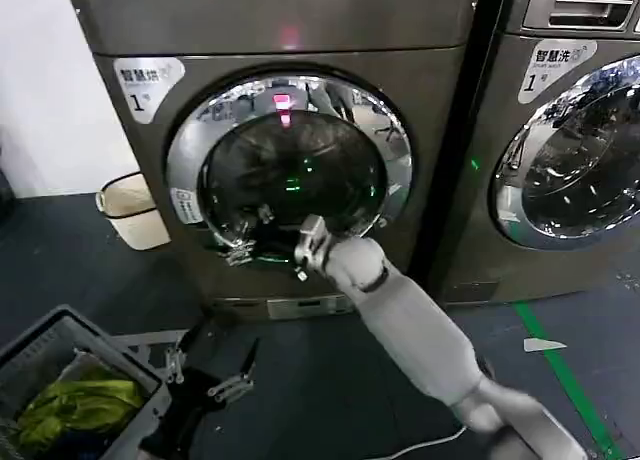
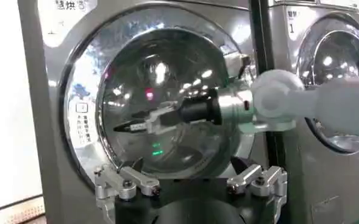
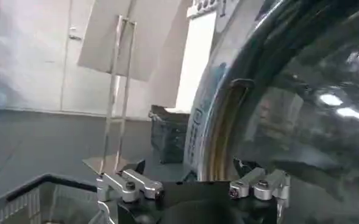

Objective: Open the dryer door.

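The dryer [image 1: 300, 30] stands straight ahead in the head view, its round door [image 1: 290, 170] shut, with dark glass inside a chrome ring. My right arm reaches up from the lower right, and my right gripper [image 1: 238, 245] is at the ring's lower left edge. In the right wrist view the right gripper [image 3: 190, 167] is open, and the door's chrome rim [image 3: 219, 134] runs up between its fingers. My left gripper [image 1: 212, 355] hangs low over the floor in front of the dryer, open and holding nothing. The left wrist view faces the door [image 2: 167, 97], with the left gripper [image 2: 188, 165] below it and the right gripper [image 2: 136, 126] in front of the glass.
A second machine [image 1: 570, 150] stands close on the right. A beige bin [image 1: 130, 208] sits by the wall on the left. A grey basket [image 1: 50, 340] with green cloth [image 1: 75, 405] is at the lower left. Green tape [image 1: 555, 360] marks the dark floor.
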Robot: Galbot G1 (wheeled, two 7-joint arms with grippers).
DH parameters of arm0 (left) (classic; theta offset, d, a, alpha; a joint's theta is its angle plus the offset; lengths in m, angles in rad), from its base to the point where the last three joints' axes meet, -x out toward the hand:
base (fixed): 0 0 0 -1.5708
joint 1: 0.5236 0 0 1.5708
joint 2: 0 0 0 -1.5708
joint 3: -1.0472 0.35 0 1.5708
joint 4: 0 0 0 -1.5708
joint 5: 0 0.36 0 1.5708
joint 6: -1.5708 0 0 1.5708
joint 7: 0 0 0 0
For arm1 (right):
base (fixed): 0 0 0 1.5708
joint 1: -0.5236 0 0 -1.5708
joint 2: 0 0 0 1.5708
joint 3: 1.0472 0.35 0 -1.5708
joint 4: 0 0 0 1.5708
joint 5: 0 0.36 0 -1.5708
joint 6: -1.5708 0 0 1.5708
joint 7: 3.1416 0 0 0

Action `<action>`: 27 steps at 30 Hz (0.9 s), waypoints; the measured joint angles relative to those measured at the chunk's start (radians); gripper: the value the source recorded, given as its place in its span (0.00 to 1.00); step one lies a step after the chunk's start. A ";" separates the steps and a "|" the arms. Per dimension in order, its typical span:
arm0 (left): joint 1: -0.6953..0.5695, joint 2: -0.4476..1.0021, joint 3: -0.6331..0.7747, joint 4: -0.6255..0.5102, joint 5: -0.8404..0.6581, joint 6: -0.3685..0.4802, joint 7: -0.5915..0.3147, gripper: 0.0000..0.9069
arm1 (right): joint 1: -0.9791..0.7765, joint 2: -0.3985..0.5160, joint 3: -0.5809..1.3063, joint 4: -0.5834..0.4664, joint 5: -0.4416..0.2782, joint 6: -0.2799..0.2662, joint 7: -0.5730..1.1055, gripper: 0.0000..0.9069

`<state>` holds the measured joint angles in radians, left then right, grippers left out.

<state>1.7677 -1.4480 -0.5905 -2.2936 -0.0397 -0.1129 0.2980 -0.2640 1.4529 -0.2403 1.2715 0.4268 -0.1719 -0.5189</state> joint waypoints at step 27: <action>-0.018 0.000 -0.024 -0.022 -0.032 0.055 0.001 1.00 | 0.048 0.049 -0.038 -0.081 0.105 -0.069 -0.094 1.00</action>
<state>1.7493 -1.4481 -0.6147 -2.3154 -0.0713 -0.0583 0.2994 -0.2161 1.5016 -0.2784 1.1901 0.5318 -0.2411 -0.6125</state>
